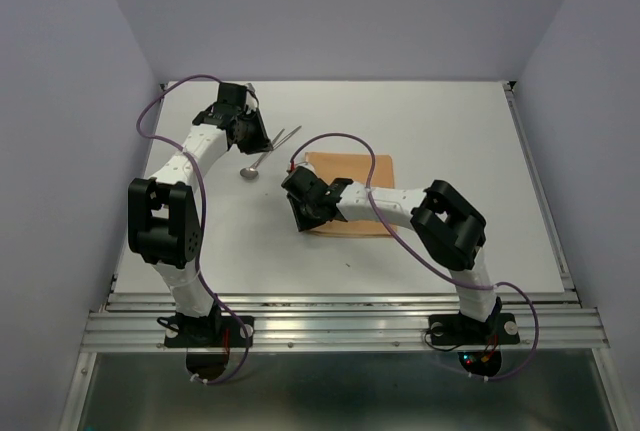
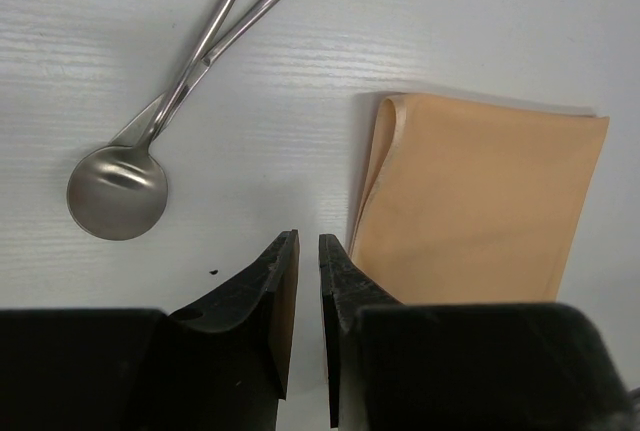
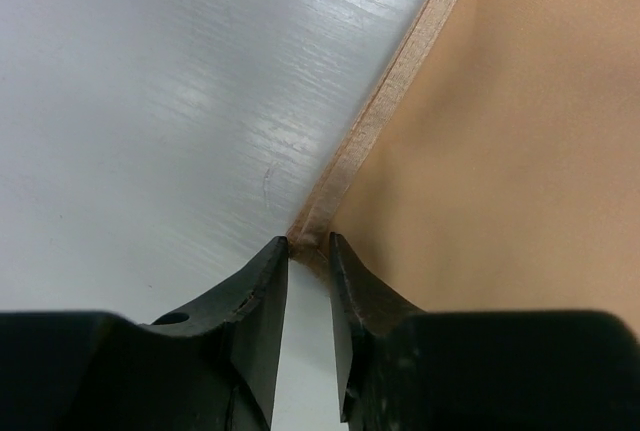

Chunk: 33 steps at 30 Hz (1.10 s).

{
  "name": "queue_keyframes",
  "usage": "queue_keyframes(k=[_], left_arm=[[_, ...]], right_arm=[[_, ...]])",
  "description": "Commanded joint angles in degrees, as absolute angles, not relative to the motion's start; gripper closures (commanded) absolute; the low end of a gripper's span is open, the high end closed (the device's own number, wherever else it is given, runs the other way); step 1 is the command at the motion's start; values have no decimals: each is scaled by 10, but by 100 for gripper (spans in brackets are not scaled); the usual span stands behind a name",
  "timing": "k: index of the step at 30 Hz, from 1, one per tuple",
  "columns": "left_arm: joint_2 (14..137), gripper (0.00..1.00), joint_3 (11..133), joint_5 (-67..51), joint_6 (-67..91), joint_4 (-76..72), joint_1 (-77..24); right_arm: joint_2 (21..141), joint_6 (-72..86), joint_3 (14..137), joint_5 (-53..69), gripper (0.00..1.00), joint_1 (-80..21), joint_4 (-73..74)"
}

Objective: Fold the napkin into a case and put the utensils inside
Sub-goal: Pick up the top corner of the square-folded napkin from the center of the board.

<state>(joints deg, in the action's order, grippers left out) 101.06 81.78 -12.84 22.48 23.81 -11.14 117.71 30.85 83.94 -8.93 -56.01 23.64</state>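
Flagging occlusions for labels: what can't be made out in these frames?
- Top view: napkin near-left corner, hidden under the right claw.
- Left wrist view: utensils handle ends cut off by top edge; second piece's head mostly under the spoon, type unclear.
- Right wrist view: whether the right claw pinches the napkin corner; tips meet it, grip unclear.

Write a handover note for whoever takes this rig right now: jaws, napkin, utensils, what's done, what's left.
Left gripper: jaws narrowly apart, holding nothing, above the table near the utensils.
Right gripper: jaws close together at a corner of the napkin; a grip cannot be confirmed.
Napkin: folded into a flat rectangle, no pocket showing.
Utensils: crossed on the table left of the napkin, a spoon among them, untouched.
Done: first folds.
Left: finish the case, put the utensils inside.
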Motion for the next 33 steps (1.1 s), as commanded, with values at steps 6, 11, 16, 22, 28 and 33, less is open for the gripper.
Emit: queue_keyframes(k=[6, 11, 16, 22, 28, 33], left_arm=[[983, 75, 809, -131, 217, 237, -109], [983, 75, 809, -131, 217, 238, -109], [984, 75, 810, -131, 217, 238, -109], [983, 75, 809, -131, 216, 238, -109], [981, 75, 806, -131, 216, 236, -109], [981, 75, 805, -131, 215, 236, -109]], right_arm=[[1168, 310, 858, -112, 84, -566, 229], [1163, 313, 860, -119, 98, -566, 229], [1144, 322, 856, -148, 99, -566, 229], [1102, 322, 826, -194, 99, -566, 197], [1085, 329, 824, -207, 99, -561, 189], [1090, 332, 827, -193, 99, -538, 189]])
